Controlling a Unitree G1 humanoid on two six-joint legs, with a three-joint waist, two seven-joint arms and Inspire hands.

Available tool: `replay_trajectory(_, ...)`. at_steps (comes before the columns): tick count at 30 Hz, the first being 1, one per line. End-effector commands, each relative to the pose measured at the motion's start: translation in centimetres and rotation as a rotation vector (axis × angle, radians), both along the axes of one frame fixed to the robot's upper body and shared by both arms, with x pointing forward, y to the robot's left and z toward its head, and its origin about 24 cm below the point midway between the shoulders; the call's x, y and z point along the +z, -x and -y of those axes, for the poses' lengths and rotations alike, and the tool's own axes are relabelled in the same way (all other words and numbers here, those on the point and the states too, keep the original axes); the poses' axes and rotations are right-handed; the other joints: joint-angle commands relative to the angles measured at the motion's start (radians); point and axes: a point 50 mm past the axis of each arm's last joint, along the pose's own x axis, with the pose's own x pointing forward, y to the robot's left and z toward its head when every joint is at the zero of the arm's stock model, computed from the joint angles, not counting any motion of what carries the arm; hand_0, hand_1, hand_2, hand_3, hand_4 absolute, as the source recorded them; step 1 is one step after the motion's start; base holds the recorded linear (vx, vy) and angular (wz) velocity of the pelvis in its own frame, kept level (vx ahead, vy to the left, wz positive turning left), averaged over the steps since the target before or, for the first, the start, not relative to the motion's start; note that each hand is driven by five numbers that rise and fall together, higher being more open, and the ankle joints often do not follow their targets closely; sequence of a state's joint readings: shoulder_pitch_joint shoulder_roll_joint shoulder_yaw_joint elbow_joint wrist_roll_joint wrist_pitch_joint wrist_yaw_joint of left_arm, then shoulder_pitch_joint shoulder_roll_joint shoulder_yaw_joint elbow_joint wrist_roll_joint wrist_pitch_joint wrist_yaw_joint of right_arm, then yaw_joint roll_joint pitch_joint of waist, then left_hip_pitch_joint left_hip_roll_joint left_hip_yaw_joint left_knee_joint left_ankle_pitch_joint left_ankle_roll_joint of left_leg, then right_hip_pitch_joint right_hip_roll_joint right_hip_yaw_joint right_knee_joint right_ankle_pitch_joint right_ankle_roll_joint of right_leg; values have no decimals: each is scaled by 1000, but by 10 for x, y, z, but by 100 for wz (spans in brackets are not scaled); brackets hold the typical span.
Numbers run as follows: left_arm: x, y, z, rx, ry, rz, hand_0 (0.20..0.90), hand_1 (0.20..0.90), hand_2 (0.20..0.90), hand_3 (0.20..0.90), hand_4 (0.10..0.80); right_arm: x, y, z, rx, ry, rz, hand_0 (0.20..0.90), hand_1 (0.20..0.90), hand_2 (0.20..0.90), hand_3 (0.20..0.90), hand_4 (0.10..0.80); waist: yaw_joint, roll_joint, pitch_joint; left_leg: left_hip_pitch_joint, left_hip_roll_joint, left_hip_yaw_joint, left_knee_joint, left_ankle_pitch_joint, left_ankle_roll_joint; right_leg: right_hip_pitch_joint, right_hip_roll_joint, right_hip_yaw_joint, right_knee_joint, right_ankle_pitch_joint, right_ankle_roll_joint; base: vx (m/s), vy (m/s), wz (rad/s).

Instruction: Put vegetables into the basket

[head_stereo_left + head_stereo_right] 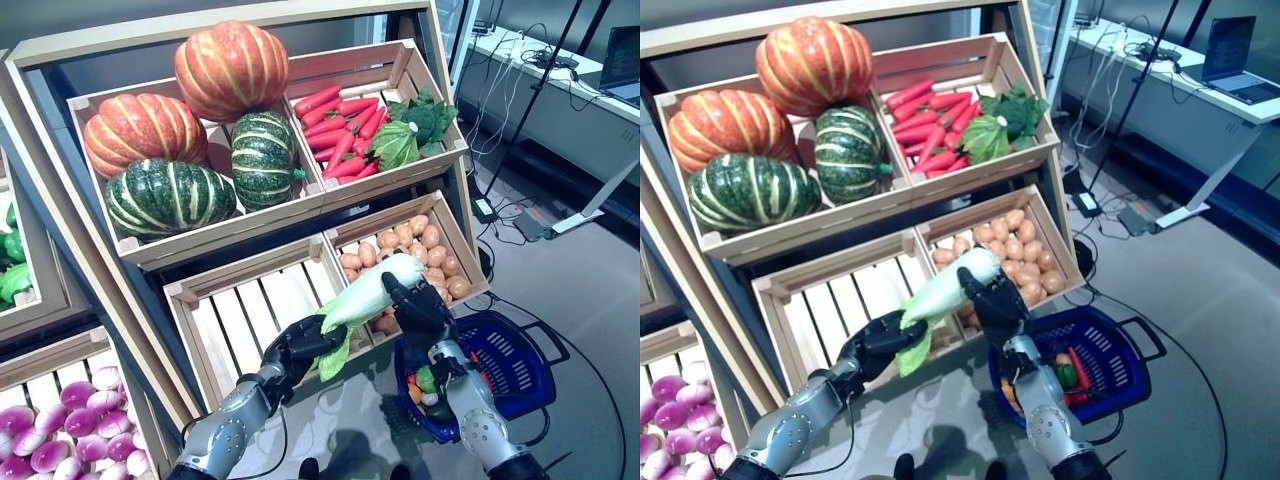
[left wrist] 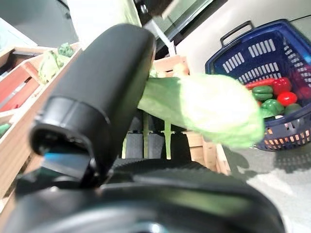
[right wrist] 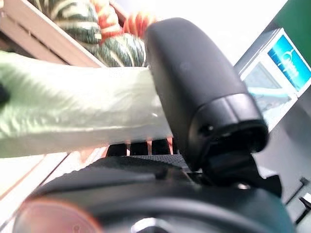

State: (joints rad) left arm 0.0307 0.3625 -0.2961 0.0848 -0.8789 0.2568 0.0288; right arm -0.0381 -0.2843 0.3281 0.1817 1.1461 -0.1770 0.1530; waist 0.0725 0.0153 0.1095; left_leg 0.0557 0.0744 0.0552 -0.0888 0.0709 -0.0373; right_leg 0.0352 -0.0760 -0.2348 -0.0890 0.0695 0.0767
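A long pale green cabbage [image 1: 365, 296] is held in the air in front of the stand's lower crates, between both hands. My left hand [image 1: 297, 345] is curled round its leafy lower end [image 2: 204, 104]. My right hand [image 1: 415, 305] is just starting to close round its white upper end [image 3: 77, 107]. The blue plastic basket [image 1: 520, 350] stands on the floor to the right, below my right arm. Red and green vegetables [image 2: 274, 94] lie in it.
The wooden stand [image 1: 250, 225] rises just behind the hands, with an empty slatted crate [image 1: 250, 310] behind my left hand and a crate of small brown round vegetables [image 1: 425, 250] behind the cabbage. A desk with cables [image 1: 560, 90] stands at the far right.
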Motion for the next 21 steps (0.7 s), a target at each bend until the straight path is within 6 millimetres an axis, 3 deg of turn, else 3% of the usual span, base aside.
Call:
replay_trajectory(1,38,-34,27,-89,124,187,300,300,300,300,400,62,-18,-44,150,-195,326,300,300,300,300,400,-13,-41,-49,9,-17,-16,1,-66,-11,53,-76,11,2,-7,58,-11,-7,-11)
replay_trajectory(11,35,-33,27,-122,79,192,300,300,300,300,400,64,-19,-44,142,-212,325,300,300,300,300,400,-15,-39,-46,11,-14,-14,1,-66,-12,54,-74,14,2,-8,57,-1,-1,-1)
replay_trajectory(13,35,-33,26,-117,74,186,773,773,773,773,715,64,-19,-43,139,-217,319,300,300,300,300,400,-16,-38,-46,11,-13,-15,1,-65,-12,55,-73,15,2,-8,56,0,0,0)
replay_trajectory(14,35,-33,26,-113,77,185,773,773,773,773,715,65,-20,-43,138,-210,321,300,300,300,300,400,-17,-38,-46,12,-12,-14,1,-65,-12,55,-72,16,2,-9,55,0,0,0)
replay_trajectory(15,35,-34,25,-105,81,184,900,900,900,900,800,64,-20,-42,135,-209,320,300,300,300,300,400,-19,-39,-47,12,-12,-14,1,-65,-13,54,-72,16,2,-9,55,0,0,0)
replay_trajectory(21,39,-35,20,-66,123,201,900,900,900,900,800,71,-21,-31,84,-215,346,300,300,300,300,400,-21,-39,-40,10,-9,-13,1,-63,-14,51,-68,18,2,-7,53,0,0,0)
